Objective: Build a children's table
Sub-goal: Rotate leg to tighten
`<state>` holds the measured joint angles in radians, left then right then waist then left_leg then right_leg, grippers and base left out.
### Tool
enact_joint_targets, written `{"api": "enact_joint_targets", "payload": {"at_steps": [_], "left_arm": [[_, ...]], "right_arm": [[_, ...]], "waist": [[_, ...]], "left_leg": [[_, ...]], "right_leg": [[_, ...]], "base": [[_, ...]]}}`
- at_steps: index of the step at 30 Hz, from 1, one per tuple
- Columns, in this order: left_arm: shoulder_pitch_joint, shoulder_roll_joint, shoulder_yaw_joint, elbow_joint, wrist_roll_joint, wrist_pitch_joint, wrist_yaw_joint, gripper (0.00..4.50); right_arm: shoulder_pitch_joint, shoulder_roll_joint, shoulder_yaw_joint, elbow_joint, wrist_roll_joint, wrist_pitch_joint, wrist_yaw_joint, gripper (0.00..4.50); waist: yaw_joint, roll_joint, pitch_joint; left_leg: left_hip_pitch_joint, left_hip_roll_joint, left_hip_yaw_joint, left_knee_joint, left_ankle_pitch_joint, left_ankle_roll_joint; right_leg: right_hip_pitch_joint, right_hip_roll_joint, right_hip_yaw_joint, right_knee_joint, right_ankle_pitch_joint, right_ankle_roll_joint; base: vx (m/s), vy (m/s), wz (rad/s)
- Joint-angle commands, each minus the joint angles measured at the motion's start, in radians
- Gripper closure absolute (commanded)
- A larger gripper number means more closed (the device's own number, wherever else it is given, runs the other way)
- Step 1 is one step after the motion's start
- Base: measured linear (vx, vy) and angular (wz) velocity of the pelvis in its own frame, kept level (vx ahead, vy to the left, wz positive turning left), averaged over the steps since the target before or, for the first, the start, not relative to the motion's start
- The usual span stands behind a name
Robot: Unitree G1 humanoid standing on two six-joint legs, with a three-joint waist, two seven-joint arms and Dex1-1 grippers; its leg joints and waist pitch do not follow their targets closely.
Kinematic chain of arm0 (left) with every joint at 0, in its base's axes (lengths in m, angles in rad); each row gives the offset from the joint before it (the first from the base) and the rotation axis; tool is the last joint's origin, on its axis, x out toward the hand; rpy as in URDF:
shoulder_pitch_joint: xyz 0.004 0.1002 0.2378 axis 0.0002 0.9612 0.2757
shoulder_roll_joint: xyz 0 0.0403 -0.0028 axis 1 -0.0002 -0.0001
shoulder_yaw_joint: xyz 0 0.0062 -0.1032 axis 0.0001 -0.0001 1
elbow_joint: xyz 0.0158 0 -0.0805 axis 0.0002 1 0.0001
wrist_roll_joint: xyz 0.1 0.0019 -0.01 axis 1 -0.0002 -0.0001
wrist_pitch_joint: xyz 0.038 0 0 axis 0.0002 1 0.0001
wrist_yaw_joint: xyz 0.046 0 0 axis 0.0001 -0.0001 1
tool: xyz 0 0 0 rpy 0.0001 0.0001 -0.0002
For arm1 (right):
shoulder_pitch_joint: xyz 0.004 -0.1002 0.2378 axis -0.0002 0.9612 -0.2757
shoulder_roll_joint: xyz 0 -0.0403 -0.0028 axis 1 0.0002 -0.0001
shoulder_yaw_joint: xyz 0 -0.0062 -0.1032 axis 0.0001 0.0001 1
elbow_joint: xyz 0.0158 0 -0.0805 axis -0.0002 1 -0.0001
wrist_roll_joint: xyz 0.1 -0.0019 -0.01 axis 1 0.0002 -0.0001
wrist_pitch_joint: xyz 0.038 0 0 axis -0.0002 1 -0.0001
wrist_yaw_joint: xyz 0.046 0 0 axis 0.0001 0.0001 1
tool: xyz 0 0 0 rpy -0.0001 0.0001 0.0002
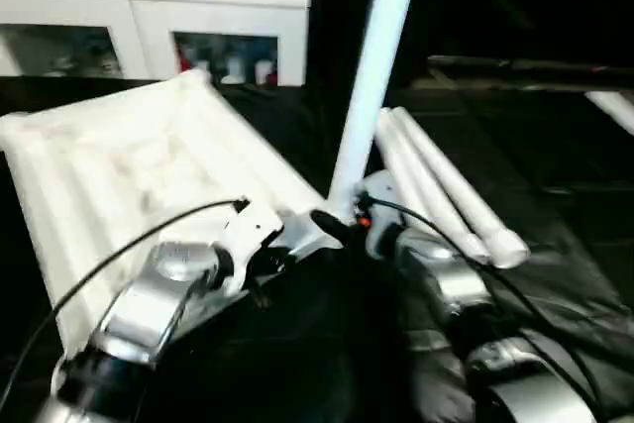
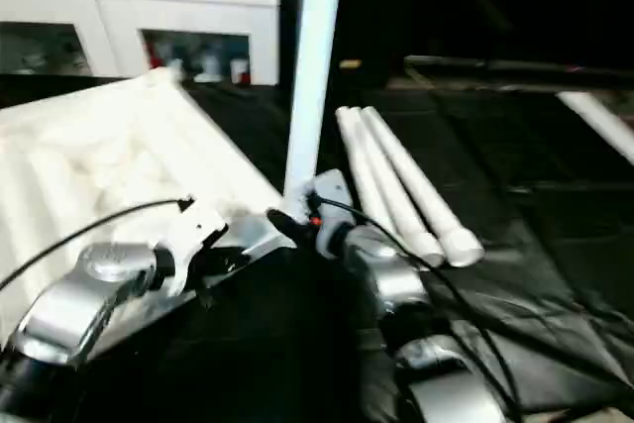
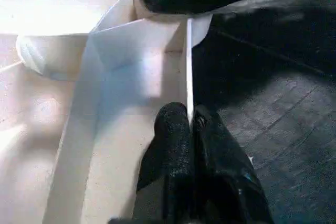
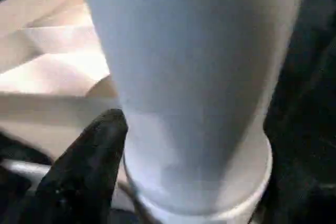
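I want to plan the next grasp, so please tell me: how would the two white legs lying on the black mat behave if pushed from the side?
The two loose legs are round, so they would probably roll on the black mat. Being tapered, they might curve while rolling rather than go straight. They look like smooth, stiff plastic, likely slippery for a hand and unlikely to bend.

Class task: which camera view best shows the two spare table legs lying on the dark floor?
The right eye view: both spare legs lie whole, side by side. The left eye view shows them likewise, slightly more aside.
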<state>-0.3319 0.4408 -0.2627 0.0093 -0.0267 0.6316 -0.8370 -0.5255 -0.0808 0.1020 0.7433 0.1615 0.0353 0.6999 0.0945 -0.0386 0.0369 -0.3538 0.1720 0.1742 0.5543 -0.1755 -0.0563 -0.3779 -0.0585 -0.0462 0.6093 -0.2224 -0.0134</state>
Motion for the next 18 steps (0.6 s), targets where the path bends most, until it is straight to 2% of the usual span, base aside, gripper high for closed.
{"api": "enact_joint_targets", "payload": {"at_steps": [1, 3, 4, 5, 6, 7, 11, 12, 15, 18], "left_arm": [[-0.030, 0.011, -0.025, 0.028, 0.006, -0.036, -0.027, 4.50], [-0.036, 0.019, -0.031, 0.039, 0.008, -0.049, -0.043, 4.50], [-0.038, 0.022, -0.034, 0.045, 0.008, -0.055, -0.050, 4.50], [-0.044, 0.034, -0.046, 0.061, 0.008, -0.082, -0.080, 4.50], [-0.046, 0.037, -0.049, 0.064, 0.009, -0.088, -0.086, 4.50], [-0.051, 0.045, -0.057, 0.078, 0.008, -0.106, -0.102, 4.50], [-0.069, 0.066, -0.075, 0.125, 0.009, -0.161, -0.152, 4.50], [-0.071, 0.068, -0.076, 0.131, 0.009, -0.167, -0.158, 4.50], [-0.079, 0.078, -0.082, 0.153, 0.013, -0.195, -0.183, 4.50], [-0.082, 0.089, -0.086, 0.166, 0.011, -0.214, -0.207, 4.50]], "right_arm": [[0.060, -0.024, 0.019, 0.003, 0.000, 0.062, 0.057, 0.56], [0.072, -0.039, 0.021, -0.022, 0.005, 0.063, 0.077, 0.45], [0.078, -0.045, 0.020, -0.033, 0.009, 0.063, 0.087, 0.33], [0.094, -0.065, 0.018, -0.072, 0.022, 0.070, 0.116, 0.23], [0.097, -0.070, 0.017, -0.082, 0.025, 0.072, 0.122, 0.23], [0.108, -0.085, 0.015, -0.113, 0.032, 0.081, 0.139, 0.13], [0.145, -0.141, 0.018, -0.229, 0.058, 0.113, 0.215, 0.06], [0.149, -0.147, 0.018, -0.242, 0.061, 0.117, 0.223, 0.06], [0.160, -0.176, 0.017, -0.293, 0.076, 0.136, 0.253, 0.06], [0.164, -0.201, 0.017, -0.327, 0.082, 0.156, 0.275, 0.06]], "waist": [[0.000, 0.022, -0.038], [0.002, 0.020, -0.039], [0.002, 0.025, -0.041], [0.004, 0.025, -0.041], [0.004, 0.024, -0.042], [0.004, 0.030, -0.042], [0.006, 0.025, -0.042], [0.006, 0.029, -0.041], [0.008, 0.028, -0.040], [0.008, 0.031, -0.042]], "left_leg": [[0.007, 0.062, -0.023, -0.073, -0.288, -0.008], [0.006, 0.061, -0.021, -0.070, -0.253, 0.000], [0.007, 0.060, -0.020, -0.068, -0.230, 0.002], [0.005, 0.060, -0.020, -0.065, -0.219, 0.009], [0.004, 0.061, -0.019, -0.065, -0.216, 0.011], [0.003, 0.059, -0.020, -0.063, -0.205, 0.014], [-0.001, 0.059, -0.019, -0.058, -0.170, 0.035], [-0.001, 0.058, -0.018, -0.057, -0.169, 0.038], [0.001, 0.060, -0.018, -0.057, -0.181, 0.037], [0.003, 0.061, -0.018, -0.056, -0.175, 0.034]], "right_leg": [[0.023, -0.084, 0.056, -0.084, -0.172, -0.169], [0.026, -0.081, 0.054, -0.079, -0.117, -0.180], [0.028, -0.079, 0.052, -0.077, -0.077, -0.193], [0.031, -0.081, 0.052, -0.075, -0.047, -0.203], [0.032, -0.081, 0.051, -0.072, -0.041, -0.206], [0.034, -0.081, 0.050, -0.070, -0.032, -0.213], [0.039, -0.083, 0.049, -0.067, -0.009, -0.216], [0.038, -0.082, 0.049, -0.068, -0.014, -0.215], [0.038, -0.083, 0.049, -0.070, -0.044, -0.212], [0.037, -0.083, 0.048, -0.068, -0.031, -0.220]], "base": [[0.000, 0.000, 0.00], [0.000, 0.000, 0.00], [0.000, 0.000, 0.00], [0.000, 0.000, 0.00], [0.000, 0.000, 0.00], [0.000, 0.000, 0.00], [0.000, 0.000, 0.00], [0.000, 0.000, 0.00], [0.000, 0.000, 0.00], [0.000, 0.000, 0.00]]}}
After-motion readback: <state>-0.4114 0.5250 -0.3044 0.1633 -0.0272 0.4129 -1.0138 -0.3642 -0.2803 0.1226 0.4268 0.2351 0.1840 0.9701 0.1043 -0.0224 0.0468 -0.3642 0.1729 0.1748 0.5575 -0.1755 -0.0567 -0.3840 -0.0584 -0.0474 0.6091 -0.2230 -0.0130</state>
